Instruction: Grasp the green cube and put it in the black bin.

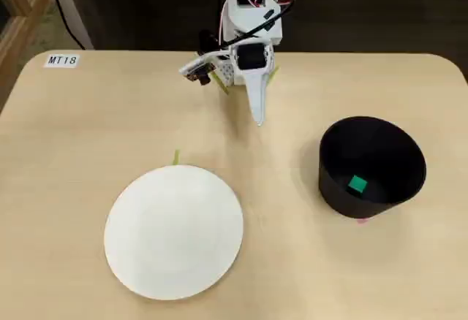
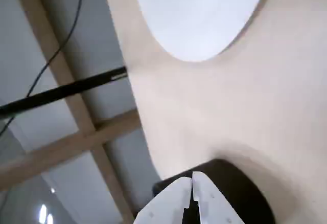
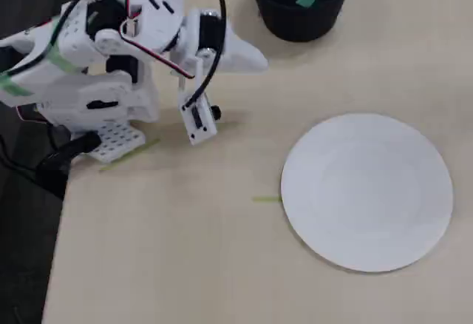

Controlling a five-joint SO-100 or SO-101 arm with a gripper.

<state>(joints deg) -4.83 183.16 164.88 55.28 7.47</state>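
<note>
Pale wood table (image 1: pixel 110 115), dark floor beyond the far edge, a small label at one corner. My hand (image 1: pixel 258 119) sits tucked in close to my base, fingers pressed together to a single white point and holding nothing; the wrist view shows the two tips (image 2: pixel 193 182) meeting with no gap and no object between them.

Outward from the hand: bare table first, then the black bin (image 1: pixel 333 188), which in a fixed view lies toward the near edge and to the right of my fingertip, clear of it. In the wrist view its dark rim shows just past the tips. The green cube (image 1: pixel 357 184) rests on the bin's floor, against the near-left part of the inside as that fixed view shows it; the other fixed view also catches it as a green patch inside (image 3: pixel 305 0).

Further out, the white plate (image 1: pixel 174 231) lies flat on the table, well apart from the bin and empty.

Judgement: cube is in the bin, hand is empty and folded back, so the placing looks done. Nothing left to reach for; the bin is the nearer thing to my fingertip, the plate the farther
</note>
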